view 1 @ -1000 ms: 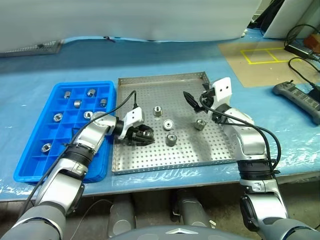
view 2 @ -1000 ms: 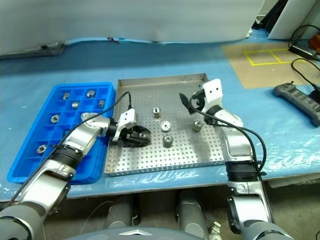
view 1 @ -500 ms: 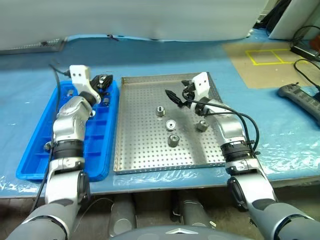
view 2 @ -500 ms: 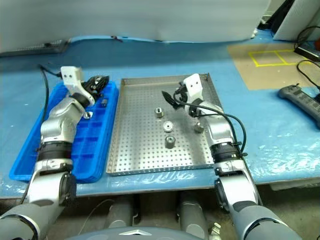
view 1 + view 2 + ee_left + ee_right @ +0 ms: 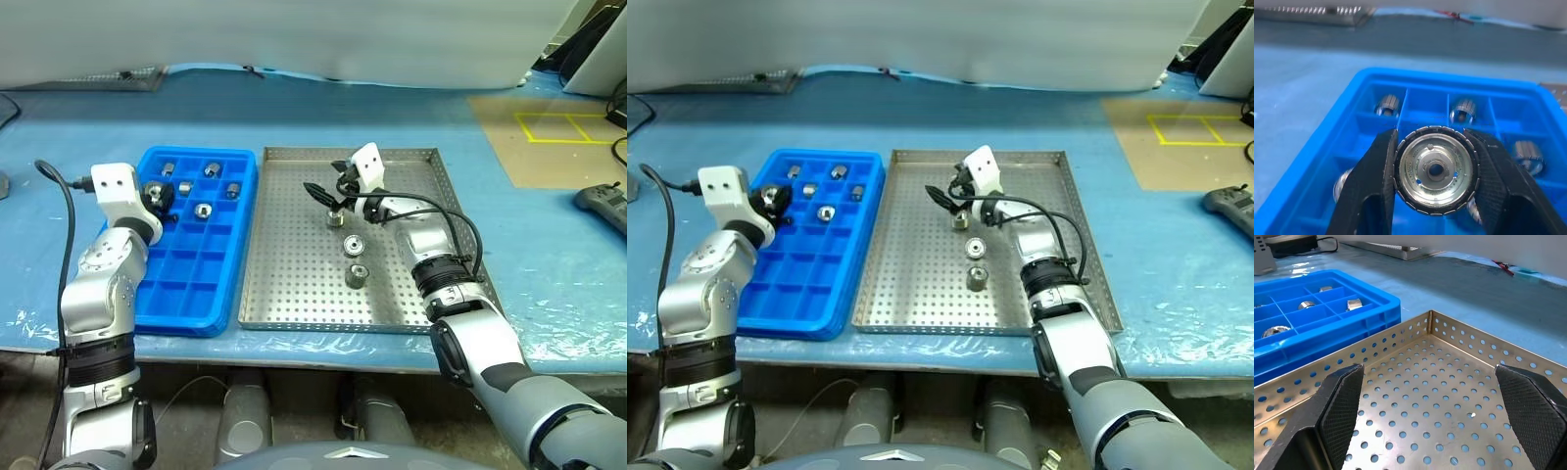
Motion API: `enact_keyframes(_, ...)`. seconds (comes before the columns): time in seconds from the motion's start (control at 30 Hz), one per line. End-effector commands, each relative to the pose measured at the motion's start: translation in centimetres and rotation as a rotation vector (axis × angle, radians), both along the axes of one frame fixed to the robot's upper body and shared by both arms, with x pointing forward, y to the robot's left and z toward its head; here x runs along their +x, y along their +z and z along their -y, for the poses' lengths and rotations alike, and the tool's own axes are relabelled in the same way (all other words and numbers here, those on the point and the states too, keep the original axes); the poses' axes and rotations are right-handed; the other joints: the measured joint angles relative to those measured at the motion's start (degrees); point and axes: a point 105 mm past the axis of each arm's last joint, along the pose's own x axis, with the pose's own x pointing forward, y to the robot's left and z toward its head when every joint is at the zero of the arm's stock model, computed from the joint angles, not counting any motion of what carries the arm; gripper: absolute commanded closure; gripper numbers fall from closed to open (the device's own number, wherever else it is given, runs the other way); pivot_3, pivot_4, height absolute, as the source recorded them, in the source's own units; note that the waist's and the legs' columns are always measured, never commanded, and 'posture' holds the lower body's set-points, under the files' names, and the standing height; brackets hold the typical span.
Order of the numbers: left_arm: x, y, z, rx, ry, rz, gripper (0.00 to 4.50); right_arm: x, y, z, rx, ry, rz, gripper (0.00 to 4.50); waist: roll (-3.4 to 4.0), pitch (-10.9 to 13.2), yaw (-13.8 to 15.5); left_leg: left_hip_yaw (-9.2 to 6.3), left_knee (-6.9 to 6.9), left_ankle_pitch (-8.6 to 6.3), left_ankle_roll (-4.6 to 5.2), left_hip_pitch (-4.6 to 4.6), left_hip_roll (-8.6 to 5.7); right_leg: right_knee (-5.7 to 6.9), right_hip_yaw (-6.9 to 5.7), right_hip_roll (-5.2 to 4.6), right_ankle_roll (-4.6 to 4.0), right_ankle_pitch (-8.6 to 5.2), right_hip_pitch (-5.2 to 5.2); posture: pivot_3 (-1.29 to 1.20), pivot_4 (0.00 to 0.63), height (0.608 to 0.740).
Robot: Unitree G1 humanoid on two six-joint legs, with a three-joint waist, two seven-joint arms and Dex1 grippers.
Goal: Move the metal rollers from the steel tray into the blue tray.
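Left tool [image 5: 157, 195] is clenched on one of the metal rollers [image 5: 151, 191], holding it over the far left part of the blue tray [image 5: 211, 308]. Right tool [image 5: 328, 193] stands spread wide with nothing between its fingers, over the far middle of the steel tray [image 5: 294, 313]. Three rollers lie on the steel tray's dotted floor in a rough line from far to near, the farthest [image 5: 335, 218] just beside the right tool. Several rollers sit in the far compartments of the blue tray, which lies just left of the steel tray on the blue surface [image 5: 549, 255].

Left wrist view: two black fingers [image 5: 1371, 186] pinch the roller [image 5: 1435, 170] by its rim, its round face and centre hole showing, above blue compartments with other rollers.

Right wrist view: the parted fingers [image 5: 1342, 406] frame the steel tray's perforated far corner [image 5: 1430, 320], the blue tray beyond it.
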Motion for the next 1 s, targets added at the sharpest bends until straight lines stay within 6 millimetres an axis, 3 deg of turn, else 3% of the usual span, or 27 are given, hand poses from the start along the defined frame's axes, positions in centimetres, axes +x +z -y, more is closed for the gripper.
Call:
enact_keyframes(0.03,-0.8,0.9,-0.4,0.019,0.016,0.017,2.78,0.2,2.1,0.0,0.004,0.012,0.075,0.00,0.00,0.0,0.0,-0.01,0.00,0.01,-0.01,0.00,0.02,0.00,0.00,0.01,0.00,0.00,0.00,0.22,0.150,0.740)
enact_keyframes(0.2,-0.8,-0.4,0.0,0.007,-0.003,-0.031,2.78,0.3,1.9,0.6,-0.014,0.003,0.076,0.00,0.00,0.0,0.0,-0.02,-0.01,0.01,0.00,-0.03,0.00,-0.04,0.00,0.01,0.00,0.00,0.00,0.20,0.150,0.740)
enact_keyframes(0.47,0.4,0.0,0.8,-0.035,-0.035,-0.028,0.13,0.4,2.1,2.1,-0.015,-0.045,0.089,0.00,0.00,0.0,-0.1,0.00,-0.02,0.00,0.02,-0.08,0.00,-0.09,-0.01,0.01,-0.04,-0.03,-0.02,0.15,0.150,0.740)
enact_keyframes(0.6,2.0,2.1,2.9,-0.083,-0.153,0.065,0.13,0.4,2.4,3.1,-0.005,-0.082,0.101,0.00,0.00,0.0,-0.1,0.01,-0.02,0.00,0.01,-0.05,-0.01,-0.07,0.00,0.01,-0.03,-0.03,-0.02,0.11,0.150,0.740)
enact_keyframes(0.73,3.4,4.9,8.2,-0.098,-0.489,0.174,0.13,-0.1,3.0,4.5,0.013,-0.128,0.122,0.00,-0.02,0.0,-0.1,0.02,-0.02,0.02,0.02,-0.10,-0.02,-0.09,0.00,0.01,-0.03,-0.03,-0.02,0.03,0.150,0.740)
enact_keyframes(0.87,4.3,4.8,11.4,-0.039,-0.752,0.149,0.13,-1.4,3.5,6.3,0.015,-0.174,0.139,0.00,-0.02,0.0,-0.8,0.10,-0.04,0.01,0.06,-0.05,-0.06,-0.12,0.09,0.01,-0.01,-0.03,-0.03,-0.02,0.150,0.740)
enact_keyframes(1.0,4.8,2.9,14.4,0.050,-1.001,0.053,0.13,-3.4,3.2,7.7,-0.015,-0.178,0.119,0.00,-0.02,0.0,-2.1,0.14,-0.12,0.02,0.06,-0.01,-0.10,-0.14,0.11,0.02,0.03,-0.05,-0.03,-0.11,0.150,0.740)
